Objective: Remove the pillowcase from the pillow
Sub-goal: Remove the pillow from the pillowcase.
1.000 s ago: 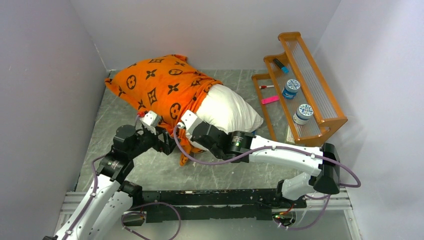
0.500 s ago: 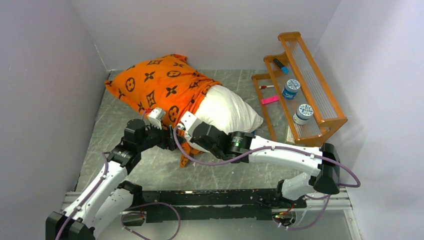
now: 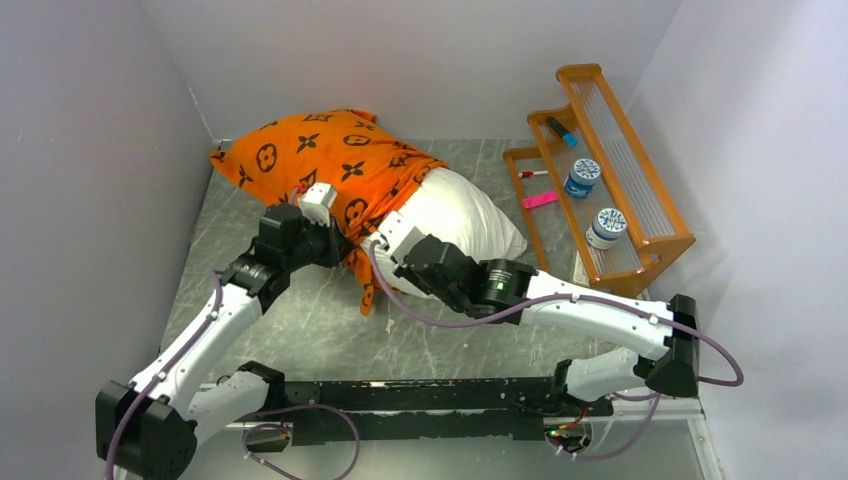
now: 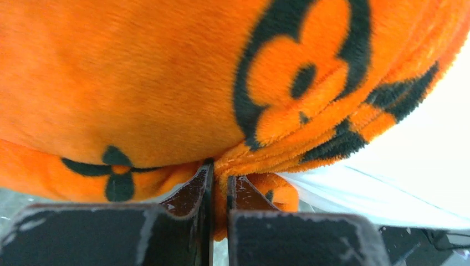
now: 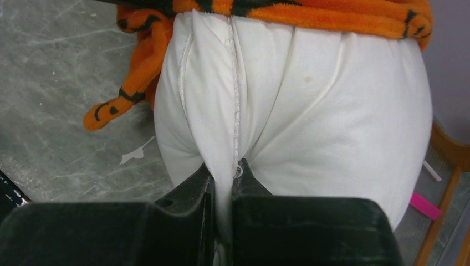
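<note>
The orange pillowcase with dark brown motifs covers the far left part of the white pillow, whose near right end sticks out bare. My left gripper is shut on the pillowcase's bunched edge; in the left wrist view a fold of orange pillowcase is pinched at the left gripper. My right gripper is shut on the pillow's seam; in the right wrist view the white pillow is drawn into a ridge at the right gripper. A loose tail of pillowcase hangs onto the table.
An orange wooden rack stands at the right with two blue-lidded jars, a marker and a pink item. White walls close in on the left, far and right sides of the grey table.
My left gripper moved forward to the pillowcase edge and closed on it. The right arm shifted slightly right, still gripping the pillow.
</note>
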